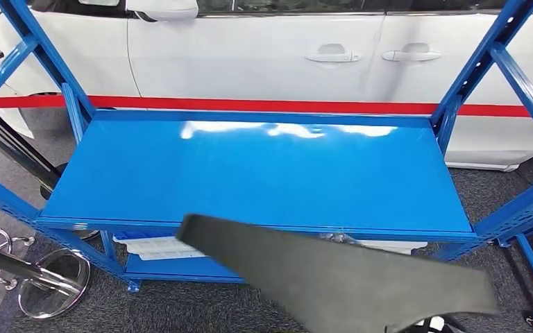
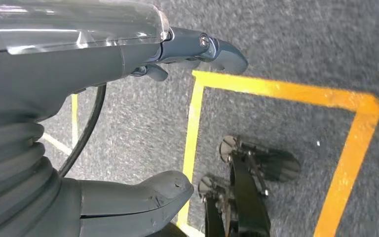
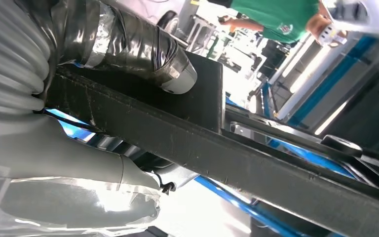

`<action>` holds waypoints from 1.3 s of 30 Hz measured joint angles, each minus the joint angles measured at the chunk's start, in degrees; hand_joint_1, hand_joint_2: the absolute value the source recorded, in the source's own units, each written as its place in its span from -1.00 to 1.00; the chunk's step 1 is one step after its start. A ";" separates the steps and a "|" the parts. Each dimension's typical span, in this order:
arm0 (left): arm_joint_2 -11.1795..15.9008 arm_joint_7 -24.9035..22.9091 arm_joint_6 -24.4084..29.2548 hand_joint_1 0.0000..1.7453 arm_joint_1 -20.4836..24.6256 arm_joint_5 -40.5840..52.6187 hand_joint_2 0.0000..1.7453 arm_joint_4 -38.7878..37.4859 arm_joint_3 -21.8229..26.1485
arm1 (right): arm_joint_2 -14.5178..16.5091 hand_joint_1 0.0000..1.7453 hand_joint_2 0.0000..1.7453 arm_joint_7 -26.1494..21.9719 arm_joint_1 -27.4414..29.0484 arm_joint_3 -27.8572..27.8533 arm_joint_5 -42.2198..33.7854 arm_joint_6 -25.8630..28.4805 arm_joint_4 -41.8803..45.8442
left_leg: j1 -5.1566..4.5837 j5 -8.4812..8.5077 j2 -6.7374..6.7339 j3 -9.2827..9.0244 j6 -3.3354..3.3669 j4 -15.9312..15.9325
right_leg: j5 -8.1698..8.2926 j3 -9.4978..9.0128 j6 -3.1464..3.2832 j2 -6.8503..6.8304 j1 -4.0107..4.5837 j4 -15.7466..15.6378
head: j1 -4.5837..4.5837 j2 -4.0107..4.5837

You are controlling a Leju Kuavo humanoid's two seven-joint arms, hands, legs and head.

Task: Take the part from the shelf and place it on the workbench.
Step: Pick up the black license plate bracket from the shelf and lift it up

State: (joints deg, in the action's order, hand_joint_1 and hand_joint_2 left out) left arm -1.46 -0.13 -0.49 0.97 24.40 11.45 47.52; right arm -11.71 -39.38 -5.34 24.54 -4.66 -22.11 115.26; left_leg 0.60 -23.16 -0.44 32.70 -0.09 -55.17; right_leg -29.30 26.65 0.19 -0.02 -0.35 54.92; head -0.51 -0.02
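The part (image 1: 333, 277), a flat black foam-like panel, hangs in front of the blue shelf (image 1: 264, 173), low over its front edge and not resting on it. The right hand (image 3: 128, 64) clamps the panel between taped fingers and thumb. The left hand (image 2: 128, 123) hangs over grey carpet with yellow floor tape (image 2: 276, 89), fingers apart, holding nothing. A white car (image 1: 264, 48) stands behind the shelf.

The dark part (image 1: 333, 277) hides the front edge of the blue shelf (image 1: 264, 173); the head view's bottom edge cuts the part off.
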 joint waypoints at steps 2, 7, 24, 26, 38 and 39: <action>0.44 0.13 -0.10 -1.00 0.08 0.44 1.00 0.00 -0.01 | -0.16 1.00 1.00 -0.17 -0.61 1.37 1.58 0.99 0.18 | 0.12 -1.30 0.06 0.73 -0.64 -1.04 | 0.95 0.78 0.92 -0.23 -0.17 -0.26 | -0.01 0.00; 1.54 0.40 -0.28 -1.00 0.22 0.98 1.00 0.00 -0.02 | -0.77 1.00 1.00 -0.42 -2.25 4.16 2.73 1.94 0.29 | 0.28 -11.12 0.13 5.43 -1.45 -16.47 | 3.36 4.13 2.10 -0.46 0.05 0.00 | -0.02 0.00; 2.45 1.43 -0.90 -1.00 0.49 1.62 1.00 0.00 -0.02 | -1.92 1.00 1.00 0.96 -5.59 7.46 0.08 1.69 0.05 | 0.27 -1.89 -0.45 -1.81 1.98 0.93 | -3.11 11.47 -1.47 0.32 -0.29 17.97 | 0.10 0.00; 2.44 1.46 -0.89 -1.00 0.50 1.67 1.00 0.00 -0.01 | -1.93 1.00 1.00 1.10 -5.59 7.64 -0.11 1.62 -0.03 | 0.27 -1.31 -0.54 -0.59 1.68 0.39 | -0.26 6.53 -1.18 0.31 -0.33 12.01 | 0.10 0.00; 2.63 1.55 -0.76 -1.00 0.33 2.02 1.00 0.00 0.83 | -1.91 1.00 1.00 2.30 -5.68 8.17 -0.96 0.51 -1.03 | 0.22 -10.37 -0.06 5.95 -1.51 -17.22 | 2.30 3.27 1.57 -0.42 -0.16 0.39 | 0.04 0.00; 2.66 1.55 -0.76 -1.00 0.31 2.02 1.00 0.00 0.89 | -1.91 1.00 1.00 2.31 -5.62 8.20 -0.96 0.51 -1.12 | 0.23 -9.22 -0.06 5.07 -1.54 -17.12 | 2.62 3.96 1.50 -0.43 -0.16 0.69 | 0.03 0.00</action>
State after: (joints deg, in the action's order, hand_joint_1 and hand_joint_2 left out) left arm 1.20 1.42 -1.25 1.29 26.43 11.45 48.40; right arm -13.62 -37.07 -10.97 32.73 -5.62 -21.60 114.14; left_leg 0.83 -32.38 -0.50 37.77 -1.64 -72.29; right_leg -26.68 30.61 1.69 -0.45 -0.51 55.61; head -0.48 -0.02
